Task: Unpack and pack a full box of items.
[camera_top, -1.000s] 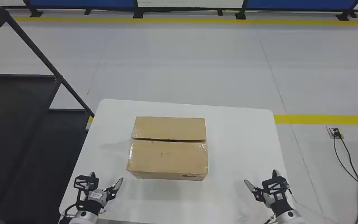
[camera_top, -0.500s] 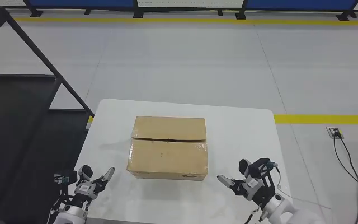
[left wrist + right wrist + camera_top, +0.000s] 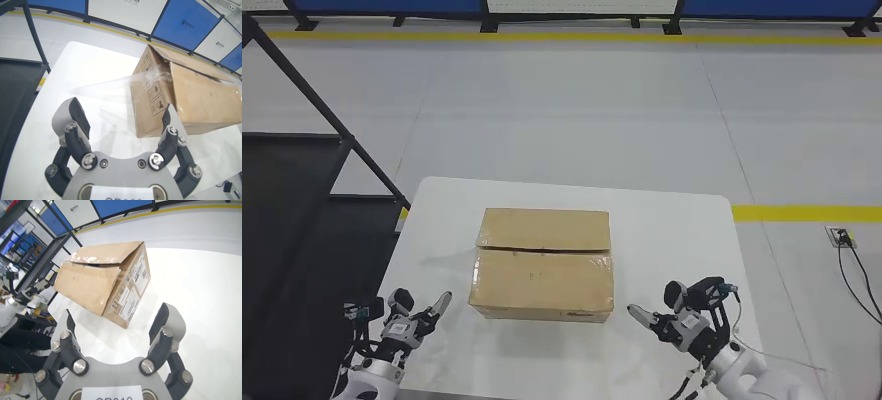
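White table (image 3: 672, 250), closed cardboard box (image 3: 542, 280), contents hidden.

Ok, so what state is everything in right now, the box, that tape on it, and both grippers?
Cardboard box: top flaps folded down, a slight gap along the seam between them, untouched.
Clear tape: peeled loose, a strip sticking out from the box's end.
Left gripper: open, empty, apart from the box.
Right gripper: open, empty, apart from the box.
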